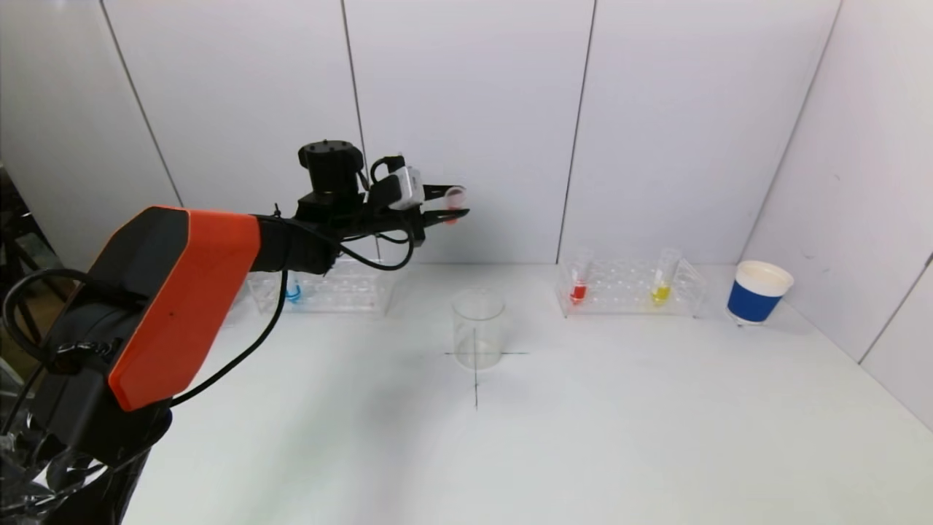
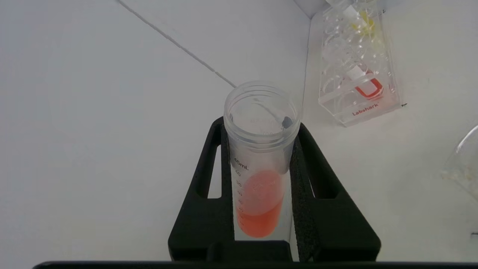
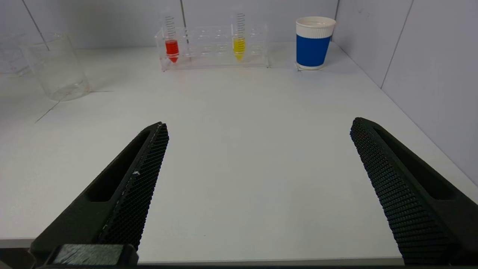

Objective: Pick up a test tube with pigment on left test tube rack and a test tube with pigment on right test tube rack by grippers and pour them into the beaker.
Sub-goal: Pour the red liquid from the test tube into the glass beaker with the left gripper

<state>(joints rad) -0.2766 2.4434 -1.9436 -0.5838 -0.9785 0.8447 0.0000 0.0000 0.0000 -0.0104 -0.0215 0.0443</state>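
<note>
One slippery, light tube (image 2: pixel 259 175) of orange paint sits squeezed in our left claw (image 2: pixel 261 186); we grip mid-body. Our right claw (image 3: pixel 257 186) gapes wide, empty.

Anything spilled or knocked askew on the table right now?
Nothing stands out. The left gripper holds a tube of orange liquid raised above the table, no spill visible; beaker and right rack stand upright. Right gripper open, raised.
</note>
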